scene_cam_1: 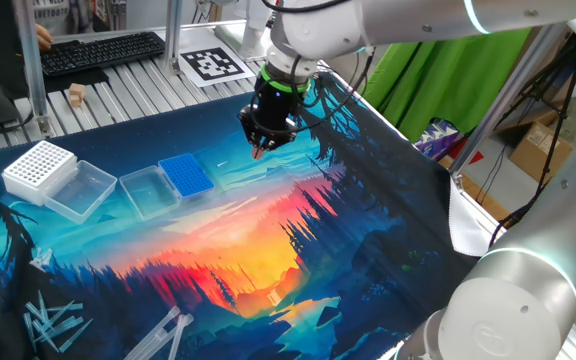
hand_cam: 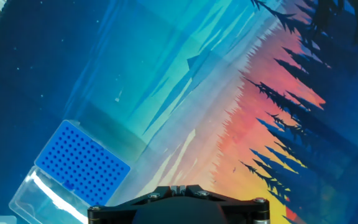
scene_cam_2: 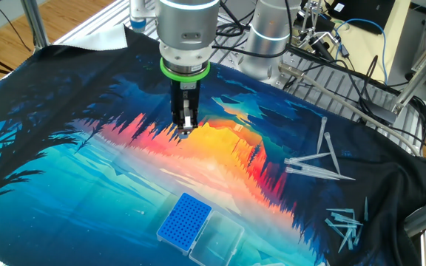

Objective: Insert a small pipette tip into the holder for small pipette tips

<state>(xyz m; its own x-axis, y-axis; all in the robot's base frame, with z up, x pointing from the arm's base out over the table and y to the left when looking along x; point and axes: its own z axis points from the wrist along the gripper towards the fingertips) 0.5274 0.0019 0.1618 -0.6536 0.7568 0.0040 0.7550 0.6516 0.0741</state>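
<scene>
Hand view | hand (scene_cam_2: 186, 127) clenched, tip not visible between fingers | rack (hand_cam: 82, 164) below-left of hand | tip likely light, slippery; grip its wide end

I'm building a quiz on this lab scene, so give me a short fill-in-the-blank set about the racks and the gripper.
1. The holder for small pipette tips is colored ____.
2. The gripper has its jaws ____.
3. The lid attached to the holder for small pipette tips is flipped ____.
4. The bigger gridded rack is colored ____.

Missing words: blue; shut; open; white
</scene>
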